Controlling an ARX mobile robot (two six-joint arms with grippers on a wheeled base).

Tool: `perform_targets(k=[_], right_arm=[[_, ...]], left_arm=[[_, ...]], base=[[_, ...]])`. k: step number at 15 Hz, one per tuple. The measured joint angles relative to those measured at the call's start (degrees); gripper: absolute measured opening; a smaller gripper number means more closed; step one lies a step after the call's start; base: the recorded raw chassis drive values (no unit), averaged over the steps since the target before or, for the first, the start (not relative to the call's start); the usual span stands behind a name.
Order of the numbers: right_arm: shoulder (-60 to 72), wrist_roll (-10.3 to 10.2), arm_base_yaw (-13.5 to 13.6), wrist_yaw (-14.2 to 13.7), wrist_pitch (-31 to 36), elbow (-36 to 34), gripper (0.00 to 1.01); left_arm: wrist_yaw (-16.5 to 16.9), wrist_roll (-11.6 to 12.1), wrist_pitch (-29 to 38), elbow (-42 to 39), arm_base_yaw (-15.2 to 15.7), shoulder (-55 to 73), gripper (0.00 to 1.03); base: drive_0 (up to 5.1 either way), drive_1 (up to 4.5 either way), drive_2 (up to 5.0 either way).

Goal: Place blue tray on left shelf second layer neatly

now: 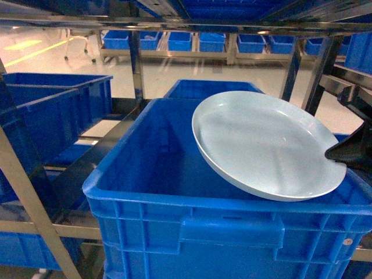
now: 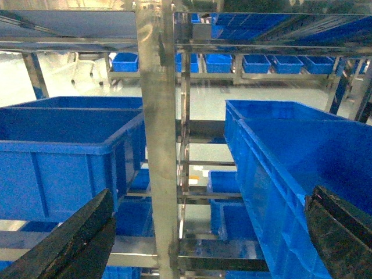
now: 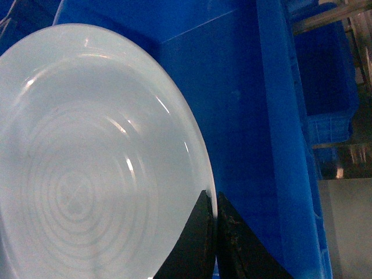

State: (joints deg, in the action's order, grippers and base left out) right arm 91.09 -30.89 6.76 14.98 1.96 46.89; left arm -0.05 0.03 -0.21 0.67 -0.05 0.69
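Right wrist-mounted view — fingers [image 3: 216, 232] pinch white plate [image 3: 81, 163] rim.

The left shelf [image 2: 156, 145], a shiny steel rack with square posts and barred tiers, carries deep blue crates [image 1: 192, 226] on its levels; another crate [image 2: 64, 145] sits beside the post on the same tier.
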Motion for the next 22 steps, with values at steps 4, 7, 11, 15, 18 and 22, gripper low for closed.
perform_targets(k=[4,7,11,15,18,22], right_arm=[[2.29,-2.58,1.18,-3.26,2.45,0.57,0.02],[4.55,-4.52,2.08,-4.98,2.36,2.75,0.02],[3.93,-5.60,5.03,-2.86,4.11,4.48,0.26],[-1.68,-5.46,5.09,-2.56,5.46,0.22,0.78],[-14.93,-1.77,2.73,1.38,-0.50,-6.93,0.97],[-37.83,11.54,0.70,-0.46,-9.01,-16.44,0.98]], left_arm=[[0.00,0.00,0.00,0.00,0.00,0.00,0.98],[0.02,0.00,0.00,0.00,0.00,0.00,0.98],[0.02,0.00,0.00,0.00,0.00,0.00,0.98],[0.02,0.00,0.00,0.00,0.00,0.00,0.98],[0.00,0.00,0.00,0.00,0.00,0.00,0.98],[0.00,0.00,0.00,0.00,0.00,0.00,0.98]], base=[[0.0,0.00,0.0],[0.0,0.00,0.0],[0.0,0.00,0.0],[0.0,0.00,0.0],[0.0,0.00,0.0],[0.0,0.00,0.0]])
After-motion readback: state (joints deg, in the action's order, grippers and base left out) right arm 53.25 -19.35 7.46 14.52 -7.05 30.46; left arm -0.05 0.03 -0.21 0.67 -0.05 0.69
